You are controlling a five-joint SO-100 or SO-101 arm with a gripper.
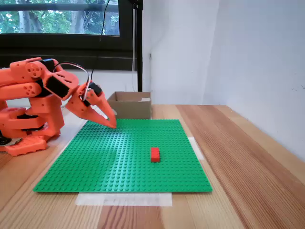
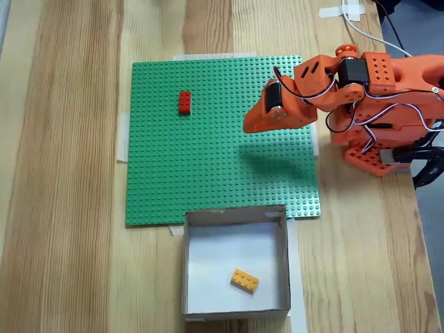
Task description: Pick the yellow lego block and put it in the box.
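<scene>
Tape strip point(image 1: 125, 199): nearest you in a fixed view, it lay white on the tabletop point(image 1: 248, 157) along the near edge of the green baseplate point(image 1: 119, 162).
Red lego brick point(image 1: 155, 154): it sat on the baseplate, right of centre in that view, well apart from your arm.
Yellow lego block point(image 2: 245, 280): you had it lying inside the box point(image 2: 281, 229), tilted on the white floor, near its middle as the top-down fixed view showed it.
Box position: it stood just off the baseplate edge, touching or nearly touching it.
End effector point(image 1: 110, 121): its orange fingers were drawn together to a point, holding nothing, poised over the baseplate near its middle.
Arm base point(image 1: 28, 129): it stood on the tabletop left of the baseplate.
</scene>
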